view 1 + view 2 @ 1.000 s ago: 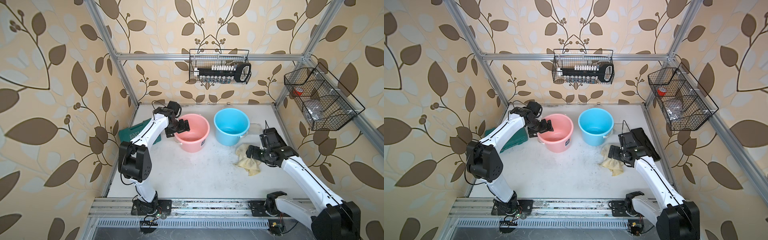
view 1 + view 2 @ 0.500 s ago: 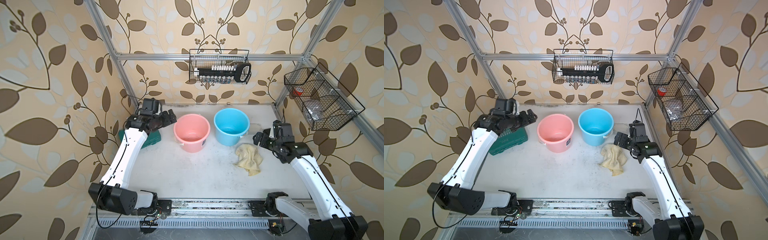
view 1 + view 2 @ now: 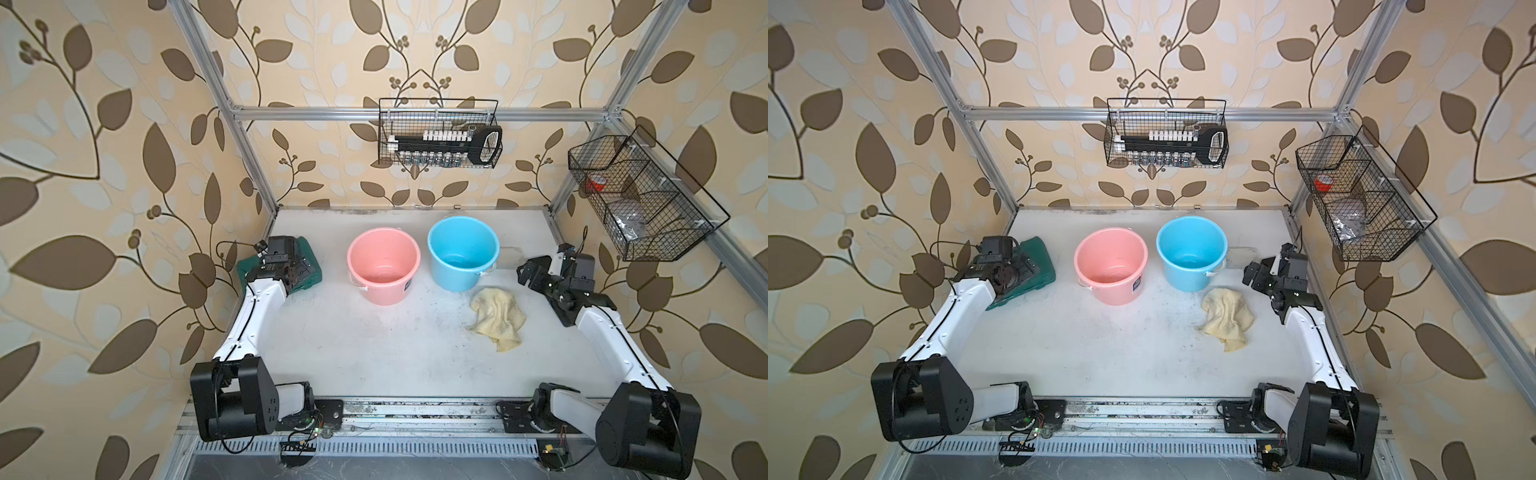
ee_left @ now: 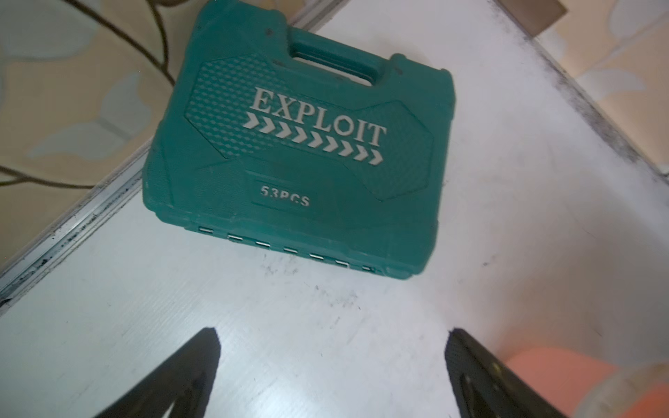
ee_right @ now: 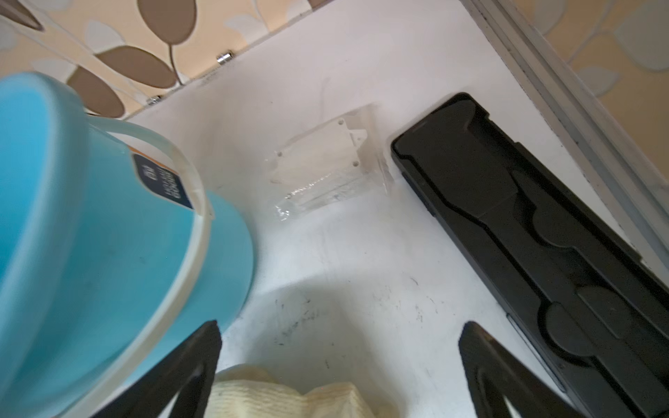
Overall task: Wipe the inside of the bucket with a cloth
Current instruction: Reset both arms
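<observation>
Both arms have drawn back over the last second. The left gripper (image 4: pixel 331 333), formerly at the rim of the round pink plastic bucket (image 3: pixel 386 291), now hangs by the table's left edge. The right gripper (image 5: pixel 342 325), formerly at the pale yellow terry cloth (image 3: pixel 498 318), now hangs by the right edge. Buckets and cloth have kept their places.

White scuffed tabletop (image 3: pixel 374 353): bounded left and right by aluminium rails and at the back by the papered wall. A broad bare stretch lies front and centre between the two arms.

Pink bucket and round blue plastic bucket (image 3: pixel 461 278): upright side by side toward the back, mouths open upward, a narrow gap between them and a strip of table behind.

Dark green moulded plastic tool case (image 4: pixel 300 163): flat against the left rail, partly under the left gripper, well apart from the pink bucket.

Long black moulded plastic tray (image 5: pixel 543 253): lies along the right rail beneath the right arm.

Cloth: crumpled on the table just in front and to the right of the blue bucket's base; contact cannot be told. It lies near the right gripper but apart from it.

Clear plastic packet (image 5: pixel 325 170): flat between the blue bucket and the tray.

Grippers: on each, the fingers stand spread wide with nothing between them.
</observation>
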Action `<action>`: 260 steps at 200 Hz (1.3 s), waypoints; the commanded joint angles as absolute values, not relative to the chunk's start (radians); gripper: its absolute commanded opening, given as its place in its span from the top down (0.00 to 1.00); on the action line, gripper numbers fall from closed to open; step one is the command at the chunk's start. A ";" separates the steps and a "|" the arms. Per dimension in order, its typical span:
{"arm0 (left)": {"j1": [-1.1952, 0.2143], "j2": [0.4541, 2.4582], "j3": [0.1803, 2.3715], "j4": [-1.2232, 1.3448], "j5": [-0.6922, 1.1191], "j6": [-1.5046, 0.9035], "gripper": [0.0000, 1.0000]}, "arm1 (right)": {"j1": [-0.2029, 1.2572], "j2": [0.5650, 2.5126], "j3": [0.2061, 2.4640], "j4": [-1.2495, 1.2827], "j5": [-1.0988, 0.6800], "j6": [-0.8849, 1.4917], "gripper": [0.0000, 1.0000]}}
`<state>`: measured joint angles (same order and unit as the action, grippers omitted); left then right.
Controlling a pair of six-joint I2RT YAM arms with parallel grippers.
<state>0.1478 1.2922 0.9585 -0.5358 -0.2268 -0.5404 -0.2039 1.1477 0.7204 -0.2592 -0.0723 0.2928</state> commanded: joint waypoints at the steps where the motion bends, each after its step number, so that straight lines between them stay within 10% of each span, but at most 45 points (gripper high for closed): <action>1: 0.156 1.328 0.892 -0.318 -0.283 -0.485 0.01 | -0.197 1.158 0.677 -0.069 0.009 0.262 0.01; 260: -0.023 1.488 0.393 0.718 -0.004 0.020 0.01 | -0.115 1.392 0.279 0.887 0.034 0.141 0.01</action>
<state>-0.0078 1.4883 0.4004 0.6422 -0.0021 -0.0044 -0.1242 1.3384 0.2749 0.7830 0.0780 0.1688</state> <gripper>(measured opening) 0.989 0.990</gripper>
